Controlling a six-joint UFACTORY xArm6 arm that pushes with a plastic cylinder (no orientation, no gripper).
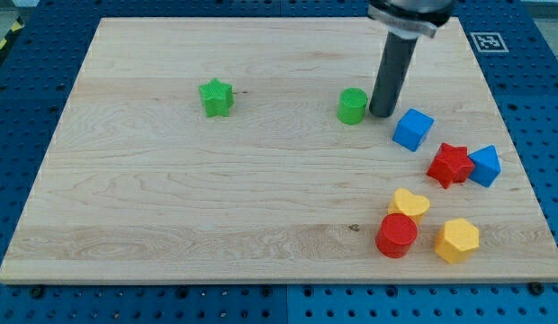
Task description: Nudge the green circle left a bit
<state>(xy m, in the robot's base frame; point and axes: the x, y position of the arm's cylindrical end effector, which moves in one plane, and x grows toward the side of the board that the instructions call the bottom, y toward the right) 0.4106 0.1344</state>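
Near the view's top, right of centre on a pale wooden board (171, 216), the green circle (352, 105) is seen, a short upright cylinder. Just beside it, on its right, my tip (382, 114) is set down on the board, close to the block's side; whether contact is made cannot be told. That placement suits the task: a push from the right would send the circle toward the view's left. No jaws are present, since the arm ends in a plain dark rod, and nothing is held.

Well apart to the left, a green star (216, 97) is seen, with bare board between it and the circle. Toward the view's lower right, behind the rod and out of the likely path, several blocks are grouped: a blue cube (412, 129), a red star (451, 164), a second blue block (484, 166), a yellow heart (409, 204), a red cylinder (396, 236) and a yellow hexagon (456, 240).
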